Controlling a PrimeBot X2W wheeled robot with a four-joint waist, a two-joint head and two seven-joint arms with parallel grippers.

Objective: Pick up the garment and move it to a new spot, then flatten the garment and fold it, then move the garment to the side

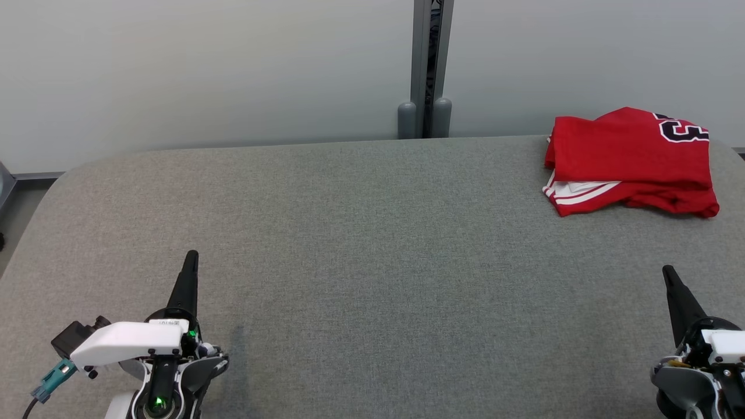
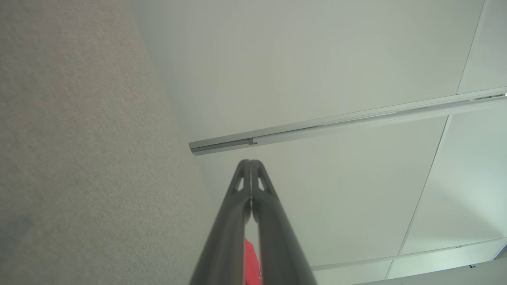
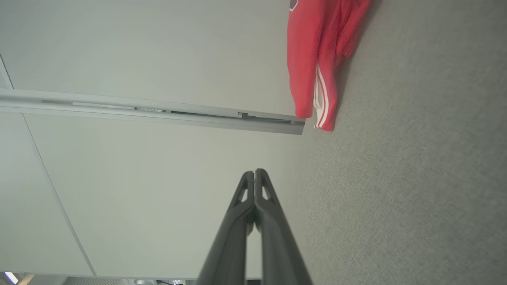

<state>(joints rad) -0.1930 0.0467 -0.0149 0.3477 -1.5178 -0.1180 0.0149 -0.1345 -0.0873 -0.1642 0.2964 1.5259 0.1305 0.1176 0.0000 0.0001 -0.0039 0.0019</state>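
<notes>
The garment (image 1: 631,160), a red jersey with white stripes along one edge and a dark, white-edged number on top, lay at about 2 o'clock on the grey fabric-covered table (image 1: 372,233), close to the far edge and the right corner. It sat directly on the cloth in a loose, doubled-over stack. The layers were uneven, and the striped edge poked out at the stack's 7 o'clock corner.

The jersey looked light, thin and limp. I judged it would sag and slide open if lifted from one point, and that the layers could peel apart. Pinching through all the layers at two spread-out spots, say the near corners at its 5 and 7 o'clock, seemed the safer hold. The table's rough weave would probably drag on it a little.

The left gripper (image 1: 191,256) rested at 7 o'clock and the right gripper (image 1: 668,270) at 5 o'clock, both pointing away towards the pale wall (image 1: 204,70). Each had its fingers pressed together at the tips, gripping nothing. Both were well apart from the jersey, the right one nearer.
</notes>
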